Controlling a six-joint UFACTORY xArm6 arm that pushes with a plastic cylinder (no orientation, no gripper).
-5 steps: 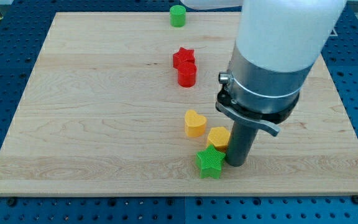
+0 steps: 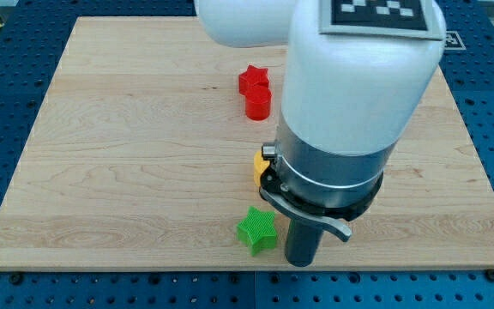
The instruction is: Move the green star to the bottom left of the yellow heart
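The green star lies near the board's bottom edge, below and a little left of the yellow heart, of which only a sliver shows beside the arm. My tip rests on the board just right of the green star, close to it or touching it. The arm's big white and grey body hides most of the yellow heart and the other yellow block.
A red star and a red cylinder sit together at the upper middle. The wooden board ends close below the green star, with blue perforated table around it. The green cylinder at the top is hidden.
My tip has moved down and to the left, pushing the green star left and slightly down. The arm now covers the yellow blocks and the green cylinder.
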